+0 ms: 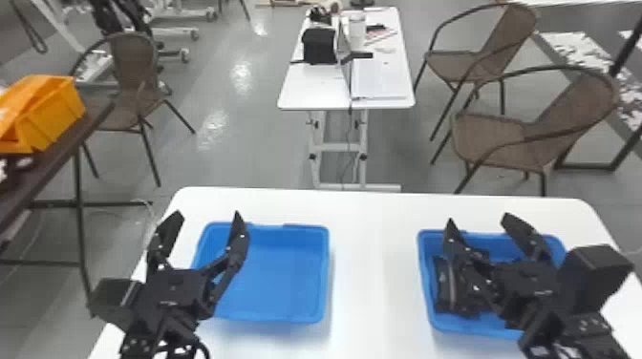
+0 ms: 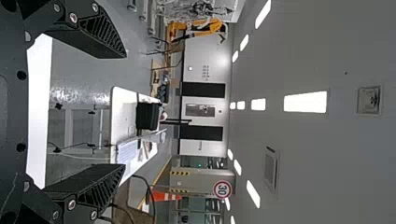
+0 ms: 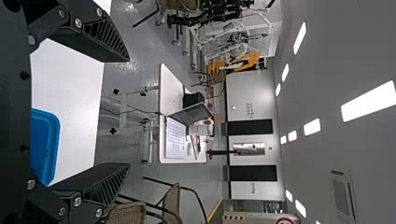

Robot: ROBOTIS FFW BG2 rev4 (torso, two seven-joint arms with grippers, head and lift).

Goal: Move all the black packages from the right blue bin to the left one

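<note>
Picking a first package looks like the step in hand: the black packages [image 1: 444,281] lie in the right bin [image 1: 425,305], bunched towards its left wall and partly hidden by the right arm. The right gripper [image 1: 479,220] is over that bin, its fingers spread with nothing between them, pointing towards the table's far edge. The next move likely calls for tipping those fingers down, lowering them around one package, pinching it and lifting it well above the rim. The left gripper [image 1: 208,216] is over the left bin [image 1: 282,286], its fingers also spread and holding nothing; it may need to back towards the table's left edge before anything is set down

Between the bins, a bare strip of white table [image 1: 372,267] gives open room for crossing. Both bins sit short of the far edge, though the right bin's outer side leaves less room towards the table's right edge
</note>
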